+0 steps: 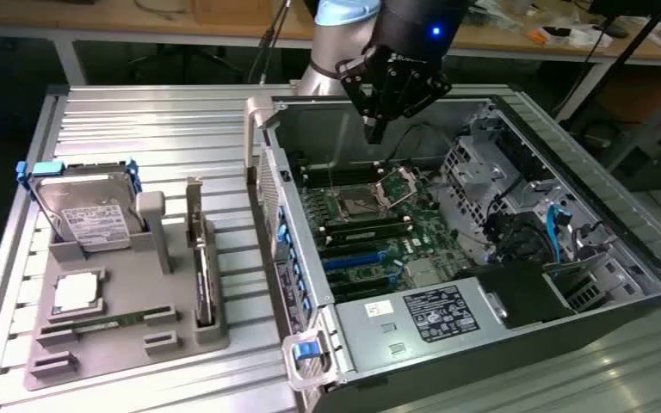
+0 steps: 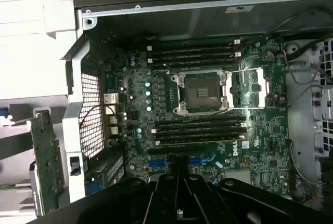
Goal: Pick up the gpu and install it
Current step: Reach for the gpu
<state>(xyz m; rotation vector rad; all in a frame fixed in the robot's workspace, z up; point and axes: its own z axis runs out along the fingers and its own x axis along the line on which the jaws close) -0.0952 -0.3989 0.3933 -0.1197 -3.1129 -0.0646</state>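
The gpu (image 1: 202,267) stands on its edge in a slot of the grey holder (image 1: 101,353) at the exterior view's left, its silver bracket at the far end. The wrist view catches the gpu (image 2: 46,161) outside the case wall. My gripper (image 1: 375,131) hangs over the open computer case (image 1: 606,232), above the far part of the motherboard (image 1: 365,224) and well to the right of the gpu. Its dark fingers (image 2: 167,195) are pressed together with nothing between them, pointing down at the motherboard (image 2: 208,130).
The holder also carries a silver hard drive with blue handles (image 1: 83,211), a square processor chip (image 1: 76,292) and a slim memory stick (image 1: 107,323). Inside the case are the empty processor socket (image 2: 202,91), memory slots (image 2: 200,129), a power supply (image 1: 446,314) and drive cages (image 1: 485,163).
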